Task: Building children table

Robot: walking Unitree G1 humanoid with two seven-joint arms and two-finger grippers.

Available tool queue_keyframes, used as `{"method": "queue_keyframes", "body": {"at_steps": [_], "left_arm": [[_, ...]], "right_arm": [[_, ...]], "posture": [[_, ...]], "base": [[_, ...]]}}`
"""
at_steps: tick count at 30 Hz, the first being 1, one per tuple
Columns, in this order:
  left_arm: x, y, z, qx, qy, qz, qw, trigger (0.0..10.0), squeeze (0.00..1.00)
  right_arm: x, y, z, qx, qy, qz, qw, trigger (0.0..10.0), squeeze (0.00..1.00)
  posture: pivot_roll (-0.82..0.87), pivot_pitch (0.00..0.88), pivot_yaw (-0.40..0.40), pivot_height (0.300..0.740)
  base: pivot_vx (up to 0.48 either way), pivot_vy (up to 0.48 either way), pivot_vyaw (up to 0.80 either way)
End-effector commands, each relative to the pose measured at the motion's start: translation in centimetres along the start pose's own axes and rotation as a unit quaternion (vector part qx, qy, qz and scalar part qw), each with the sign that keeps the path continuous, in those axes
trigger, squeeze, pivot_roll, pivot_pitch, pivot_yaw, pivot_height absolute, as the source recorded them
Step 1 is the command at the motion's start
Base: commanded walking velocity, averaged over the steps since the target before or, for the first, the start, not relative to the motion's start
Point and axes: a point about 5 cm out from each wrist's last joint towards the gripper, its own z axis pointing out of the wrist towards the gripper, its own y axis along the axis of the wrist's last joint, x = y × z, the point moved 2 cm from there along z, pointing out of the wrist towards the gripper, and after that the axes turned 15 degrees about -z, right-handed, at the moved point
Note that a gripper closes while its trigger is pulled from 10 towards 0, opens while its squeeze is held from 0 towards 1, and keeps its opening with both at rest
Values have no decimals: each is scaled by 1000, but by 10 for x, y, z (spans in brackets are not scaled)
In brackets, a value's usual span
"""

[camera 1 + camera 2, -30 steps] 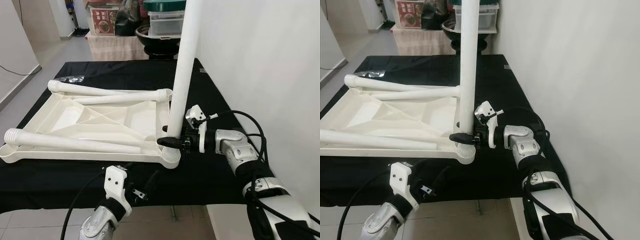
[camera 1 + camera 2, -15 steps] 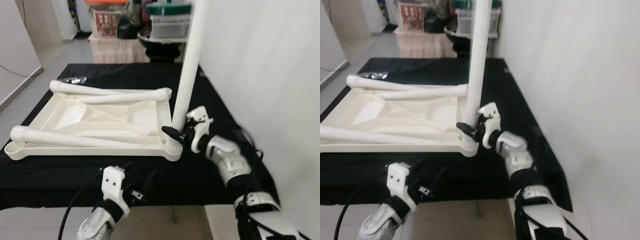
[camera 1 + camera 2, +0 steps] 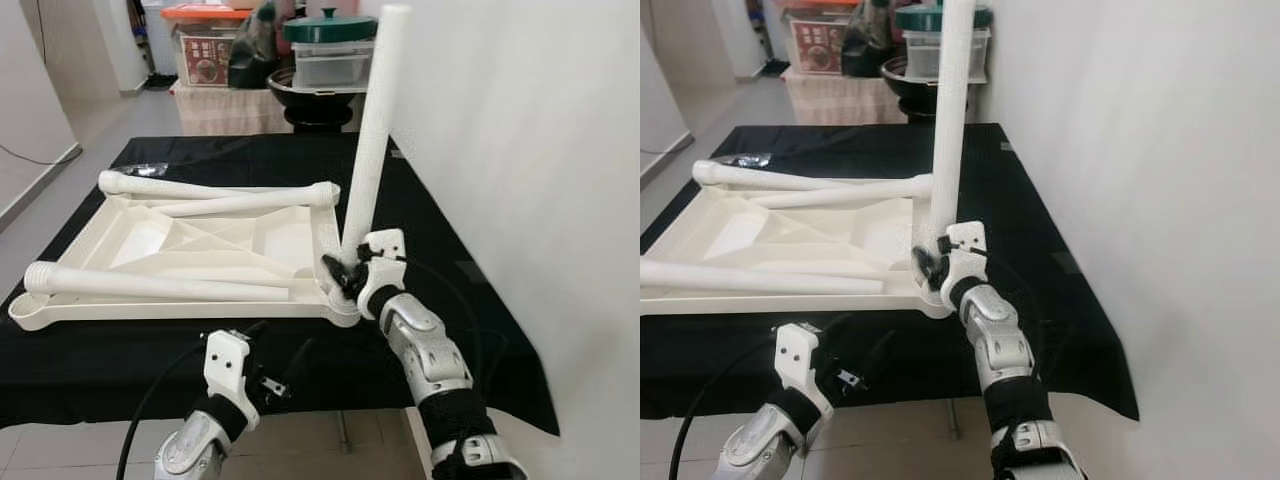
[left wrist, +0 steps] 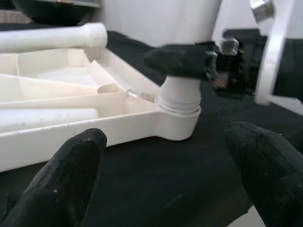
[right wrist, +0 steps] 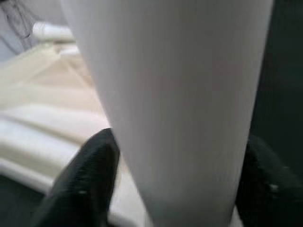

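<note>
We see the black-draped worktop (image 3: 120,360) carrying the upturned white tabletop (image 3: 190,265), its landmark near right corner socket holding one upright leg (image 3: 365,150) while three loose legs (image 3: 150,285) lie across the tray. Our right end effector (image 3: 338,272) is open around that upright leg just above the socket. Our left end effector (image 4: 161,175) hangs released in front of the same corner, fingers (image 4: 66,175) spread apart, touching nothing.

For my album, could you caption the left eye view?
Right gripper is open around an upright white leg in the tabletop's corner socket.

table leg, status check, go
Right gripper open around upright table leg, seated in tabletop corner socket. Left gripper open, low in front. Three legs loose.
</note>
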Motion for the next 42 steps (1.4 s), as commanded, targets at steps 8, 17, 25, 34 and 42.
{"method": "queue_keyframes", "body": {"at_steps": [8,17,25,34,42], "left_arm": [[0,-4,1,5,1,-1,1000,10000,0],[-1,-5,2,4,2,0,1000,10000,0],[-3,-8,1,4,3,-1,1000,10000,0],[-5,-10,0,5,1,-5,1000,10000,0],[-6,-9,-3,4,1,-7,1000,10000,0]], "right_arm": [[15,45,-13,-91,275,-106,951,10000,0],[-8,46,-2,-57,311,-145,938,10000,0],[-11,42,-3,-33,348,-147,925,0,0],[-17,26,-3,-18,329,-130,935,0,0],[-49,-12,-4,49,2,-65,997,0,0]], "posture": [[52,51,-44,740],[63,43,-50,740],[62,36,-59,740],[49,31,-57,740],[28,49,-66,740]], "base": [[0,0,0],[0,0,0],[0,0,0],[0,0,0],[0,0,0]]}}
